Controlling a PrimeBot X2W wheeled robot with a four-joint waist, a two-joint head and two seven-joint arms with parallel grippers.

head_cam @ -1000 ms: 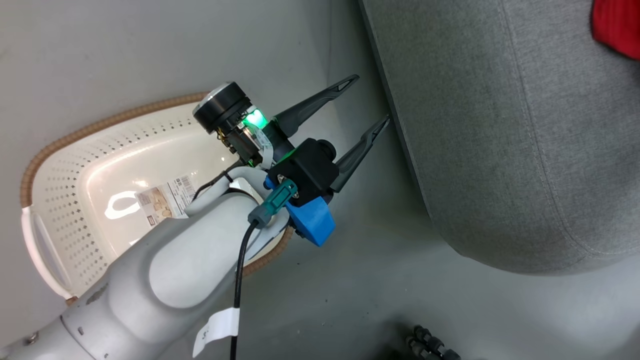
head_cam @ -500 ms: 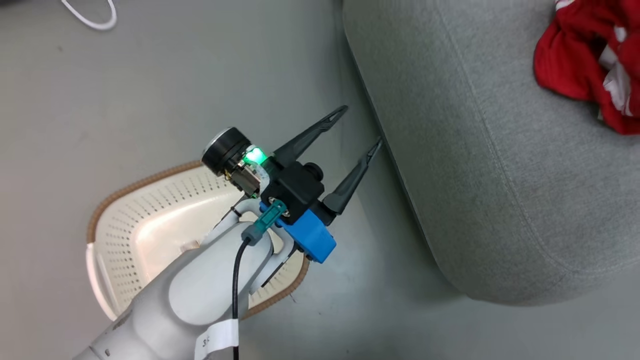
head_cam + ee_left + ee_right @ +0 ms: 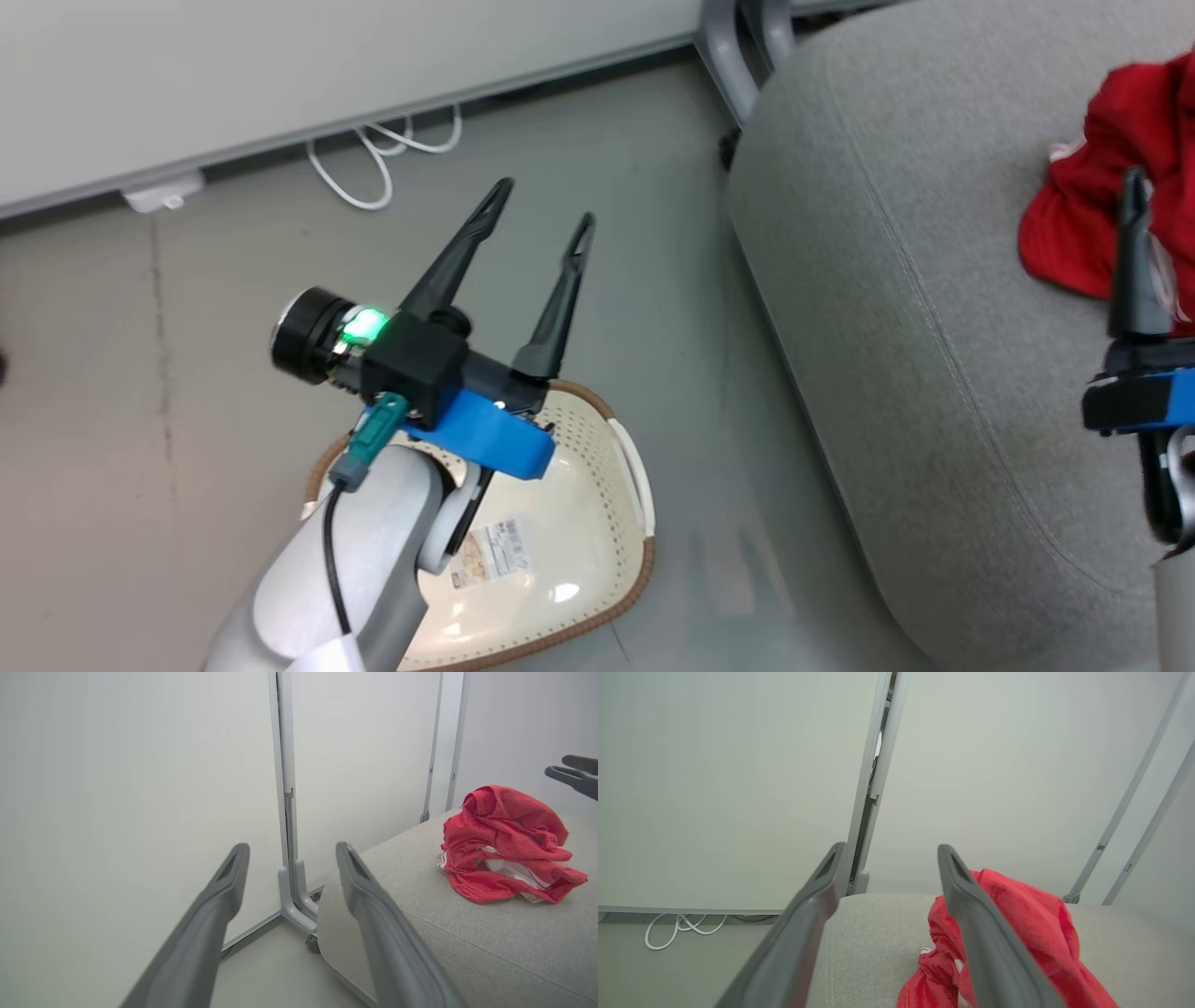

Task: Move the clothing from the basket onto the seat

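The left end effector (image 3: 545, 201) is released, its two dark fingers spread with nothing between them, and it is held over the floor (image 3: 140, 373). The basket (image 3: 642, 551) stands on the floor just behind and below its wrist, and the label sticker (image 3: 490, 555) on the basket's bottom is in plain sight. The seat (image 3: 915, 327) lies to the right of this end effector, and the clothing (image 3: 1074, 243) sits on it as a crumpled red heap, well apart from these fingers. The right end effector (image 3: 892, 849) is also released and grasps nothing. It is over the seat, and the clothing lies just ahead of it, partly behind its right finger in the right wrist view. White cables (image 3: 383, 159) lie on the floor ahead of the left end effector.
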